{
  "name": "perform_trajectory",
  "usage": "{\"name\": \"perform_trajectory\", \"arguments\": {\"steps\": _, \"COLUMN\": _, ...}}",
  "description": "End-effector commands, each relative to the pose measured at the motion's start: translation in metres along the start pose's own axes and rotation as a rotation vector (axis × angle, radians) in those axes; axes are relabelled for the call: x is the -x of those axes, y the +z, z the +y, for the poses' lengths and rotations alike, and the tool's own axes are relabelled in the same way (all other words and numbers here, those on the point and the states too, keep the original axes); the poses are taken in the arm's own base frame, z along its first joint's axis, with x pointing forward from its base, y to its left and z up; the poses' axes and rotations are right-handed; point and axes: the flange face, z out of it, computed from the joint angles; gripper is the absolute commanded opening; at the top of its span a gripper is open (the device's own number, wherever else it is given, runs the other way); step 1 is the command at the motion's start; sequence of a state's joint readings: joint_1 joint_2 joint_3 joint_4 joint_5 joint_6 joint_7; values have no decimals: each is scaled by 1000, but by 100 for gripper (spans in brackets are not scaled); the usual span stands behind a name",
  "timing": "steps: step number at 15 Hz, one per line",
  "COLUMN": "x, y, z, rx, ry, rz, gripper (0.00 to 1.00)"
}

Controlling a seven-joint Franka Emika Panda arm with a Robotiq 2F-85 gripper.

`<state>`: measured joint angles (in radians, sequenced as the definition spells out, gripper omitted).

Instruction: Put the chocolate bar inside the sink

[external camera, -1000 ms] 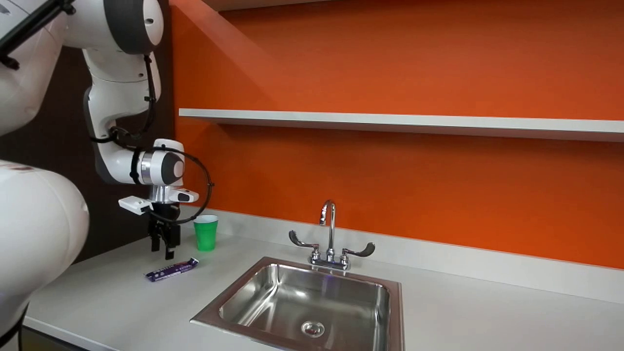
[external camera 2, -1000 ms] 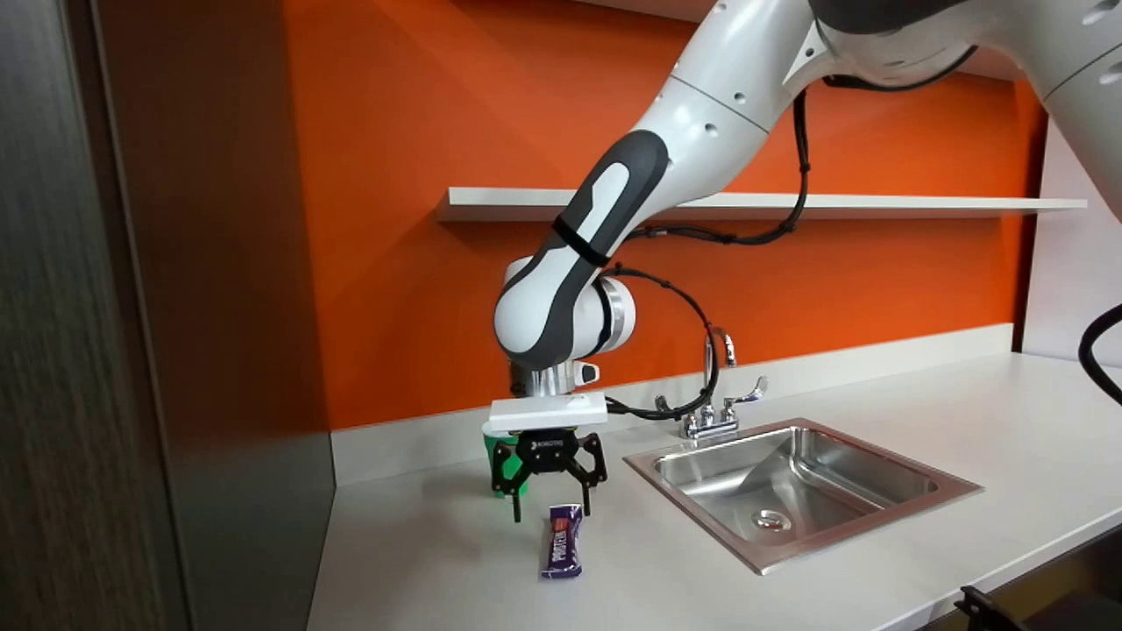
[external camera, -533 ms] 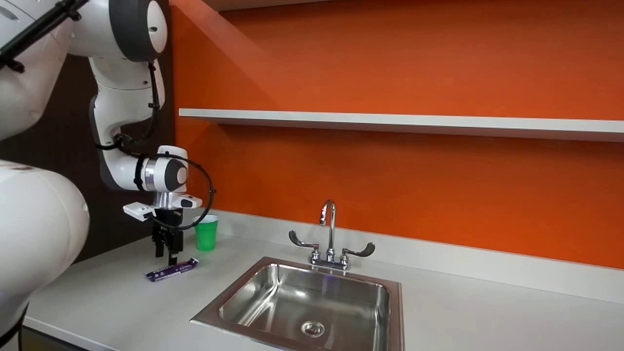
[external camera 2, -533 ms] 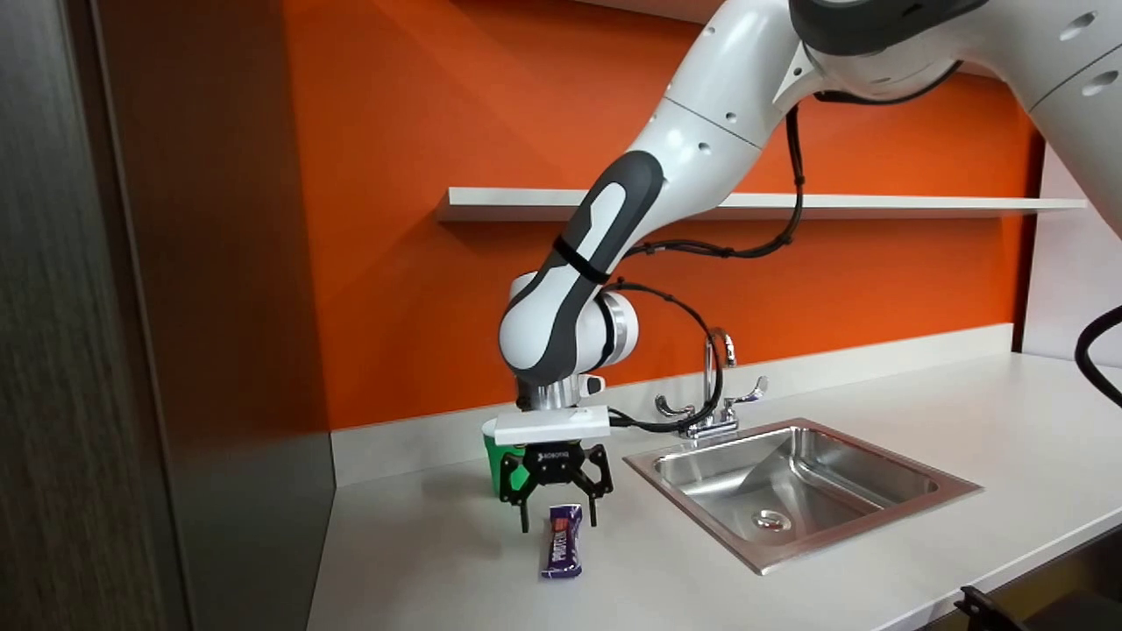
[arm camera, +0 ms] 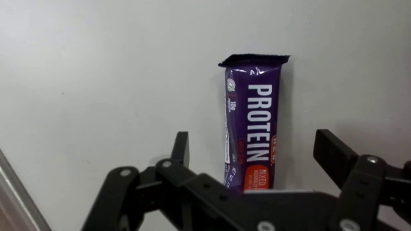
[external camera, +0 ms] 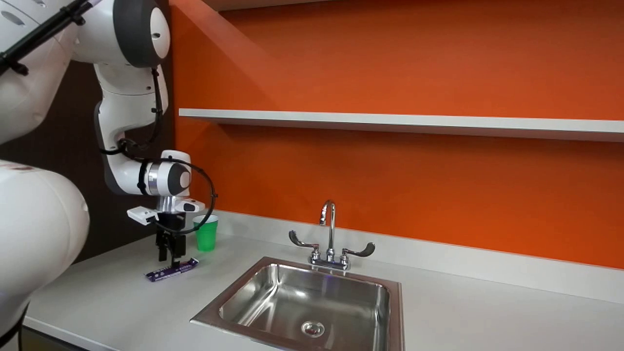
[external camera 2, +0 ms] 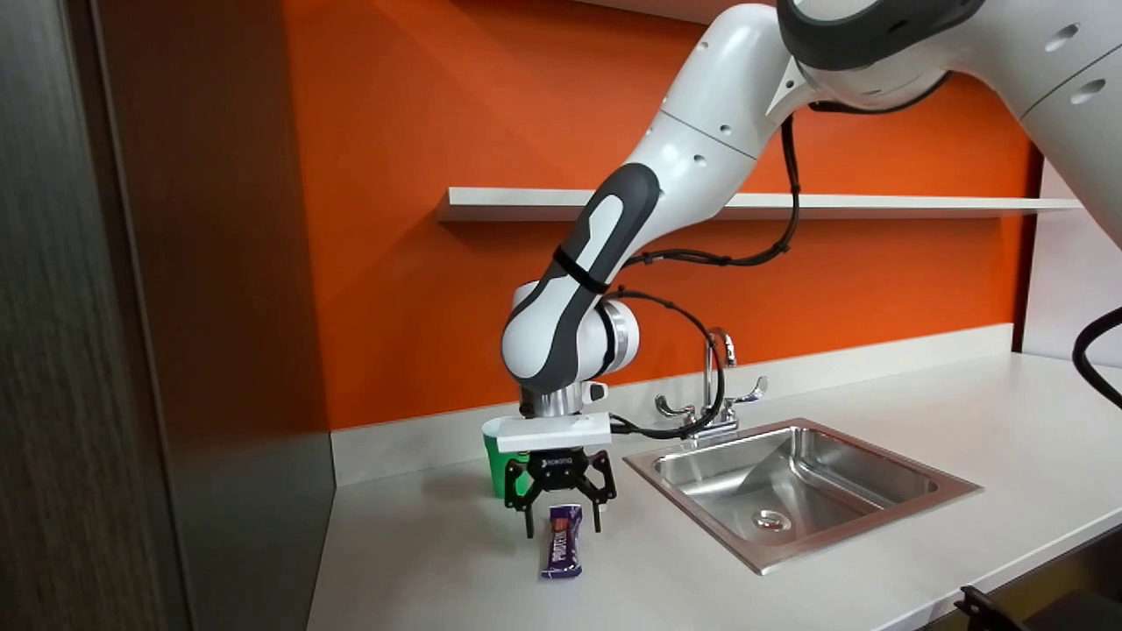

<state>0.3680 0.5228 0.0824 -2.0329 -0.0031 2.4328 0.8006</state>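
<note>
Fingers (arm camera: pixel 330 154) spread wide, one each side of chocolate bar (arm camera: pixel 253 122) flat on counter (arm camera: pixel 96 80); I judge stance suits pinching narrow width, lifting toward sink (external camera: pixel 336 290).

The counter (external camera: pixel 487 312) is bright in both exterior views. Under the shelf (external camera: pixel 399 119), the orange wall (external camera: pixel 390 190) is in soft shade. The sink (external camera: pixel 336 302) is shiny, with white spots and streaks on its metal. In an exterior view, the dark panel (external camera 2: pixel 219 263) has a dim orange glow. The wrist view is dimmer: the counter looks grey, lightest at the top left. The chocolate bar (arm camera: pixel 253 118) has a soft shadow along its right side, and its tiny print is fuzzy.
</note>
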Motion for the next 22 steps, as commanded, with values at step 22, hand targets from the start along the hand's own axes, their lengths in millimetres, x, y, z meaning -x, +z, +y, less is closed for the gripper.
{"name": "perform_trajectory", "arguments": {"steps": 22, "x": -6, "y": 14, "z": -4, "rx": 8, "ry": 45, "rz": -5, "gripper": 75}}
